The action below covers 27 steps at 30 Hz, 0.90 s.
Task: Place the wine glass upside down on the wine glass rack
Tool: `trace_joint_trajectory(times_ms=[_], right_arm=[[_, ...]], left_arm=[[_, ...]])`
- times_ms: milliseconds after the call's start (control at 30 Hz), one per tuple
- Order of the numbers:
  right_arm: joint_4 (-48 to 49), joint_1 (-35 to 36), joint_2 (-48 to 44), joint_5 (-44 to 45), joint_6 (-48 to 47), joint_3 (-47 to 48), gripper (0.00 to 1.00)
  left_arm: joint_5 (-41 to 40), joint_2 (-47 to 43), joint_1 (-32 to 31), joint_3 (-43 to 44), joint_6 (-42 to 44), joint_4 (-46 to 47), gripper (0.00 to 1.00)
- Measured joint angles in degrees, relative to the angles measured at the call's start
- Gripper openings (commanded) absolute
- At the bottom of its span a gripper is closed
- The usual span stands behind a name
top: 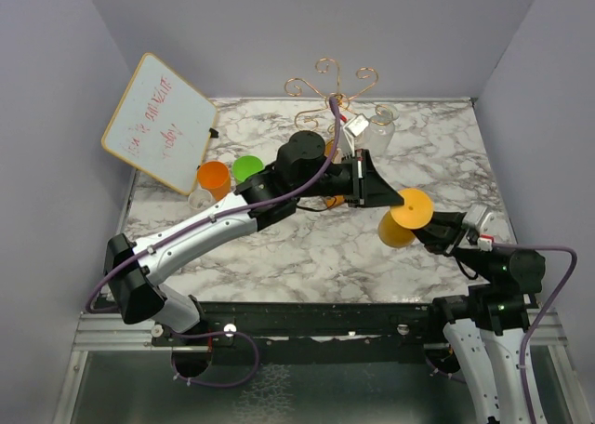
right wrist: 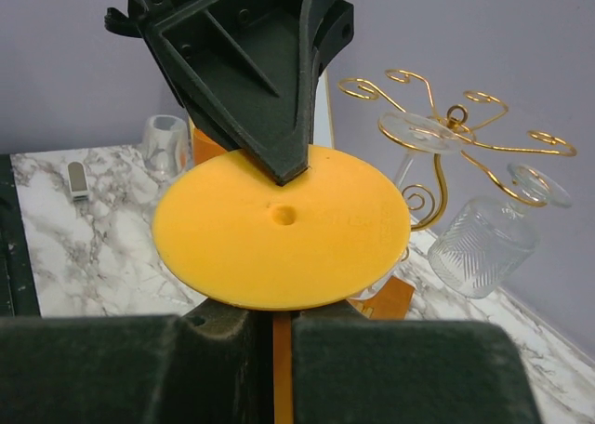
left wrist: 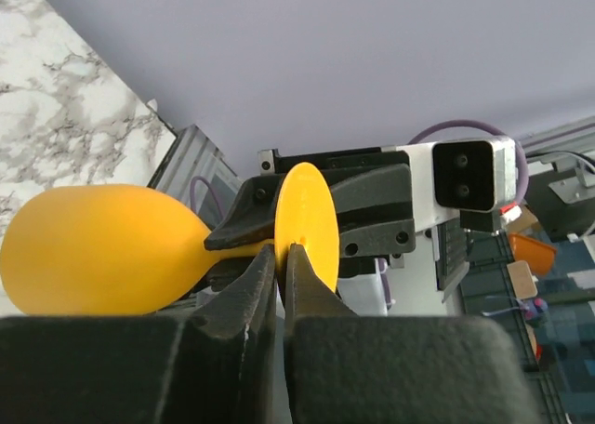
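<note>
The yellow wine glass (top: 402,221) is held in the air between both arms, upside down. My left gripper (top: 398,198) is shut on the rim of its round foot (left wrist: 305,221), and the bowl (left wrist: 93,249) points left in the left wrist view. My right gripper (top: 431,227) is shut on the stem just behind the foot (right wrist: 279,224); the stem is mostly hidden between its fingers (right wrist: 275,320). The left gripper's fingertips (right wrist: 290,164) touch the foot's top edge. The gold wire wine glass rack (top: 333,91) stands at the back, also in the right wrist view (right wrist: 437,126), its wooden base (right wrist: 390,298) partly hidden.
Clear glasses (right wrist: 483,243) hang upside down on the rack. A white board with red writing (top: 160,122) leans at the back left. An orange cup (top: 214,176), a green cup (top: 246,168) and a small clear glass (top: 199,199) stand beside the left arm.
</note>
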Motion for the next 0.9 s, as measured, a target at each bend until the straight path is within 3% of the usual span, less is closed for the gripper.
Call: trace_joint_trajectory(times_ms=[33, 100, 200, 333, 433, 900], right_arm=[[0.04, 0.0, 0.04, -0.09, -0.02, 0.0, 0.05], [0.46, 0.0, 0.04, -0.76, -0.04, 0.0, 0.2], [1.29, 0.0, 0.04, -2.1, 1.18, 0.0, 0.51], [1.53, 0.0, -0.11, -3.1, 3.76, 0.0, 0.79], [1.7, 0.0, -0.63, -3.43, 5.2, 0.0, 0.84], [-0.26, 0.0, -3.91, -5.4, 4.59, 0.04, 0.86]], left_arm=[[0.72, -0.04, 0.2, -0.22, -0.33, 0.76, 0.0], [2.21, -0.26, 0.31, -1.07, -1.14, 2.38, 0.0], [4.46, -0.44, 0.63, -1.88, -1.9, 4.11, 0.0], [6.51, -1.88, 1.64, -3.56, -1.86, 5.66, 0.0], [7.39, -4.28, 3.65, -6.12, -1.86, 5.11, 0.0], [7.61, -14.88, 24.81, -11.17, -1.86, -5.49, 0.0]])
